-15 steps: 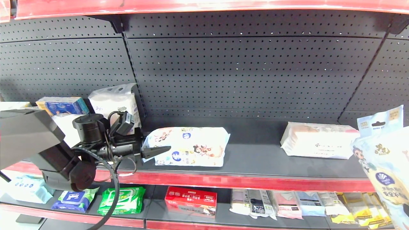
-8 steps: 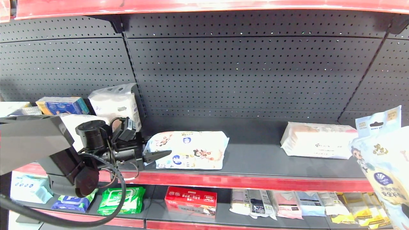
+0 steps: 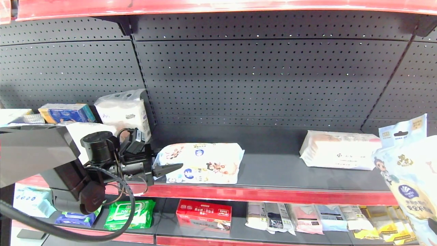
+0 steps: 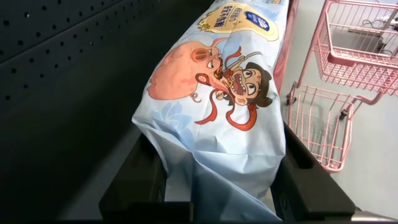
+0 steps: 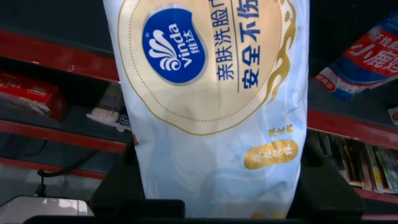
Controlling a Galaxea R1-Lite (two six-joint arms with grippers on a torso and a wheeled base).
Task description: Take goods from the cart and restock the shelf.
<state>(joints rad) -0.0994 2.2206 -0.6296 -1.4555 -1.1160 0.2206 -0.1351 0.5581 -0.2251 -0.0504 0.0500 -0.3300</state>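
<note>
**Placement step, shelf restocking.** The left gripper (image 4: 216, 137) is closed on the near end of the cartoon-printed pack (image 3: 205, 162). One finger lies along each side, and the soft wrapper is creased between them. The rest of the pack runs well ahead of the fingertips and appears to lie on the shelf (image 3: 273, 171), just inside the red front lip (image 3: 273, 195). A roll pack (image 3: 123, 109) stands just behind the wrist. The pink cart (image 4: 348, 68) is on the aisle floor, off to the outer finger's side.

The right gripper (image 5: 217, 162) is clamped on the lower part of a tall pale pouch (image 3: 408, 171), which rises above it. It is well apart from the left gripper. A flat white pack (image 3: 341, 150) lies on the shelf between the two grippers, nearer the right one.

**Technique.** The step in hand is judged to be setting the pack down.
- The pack's weight should be on the shelf before the grip is eased.
- The fingers need to part only enough to free the wrapper.
- The retreat should run straight back along the fingers' own line, so the outer finger cannot drag the pack over the lip.
- The pouch is best kept clear meanwhile.
</note>
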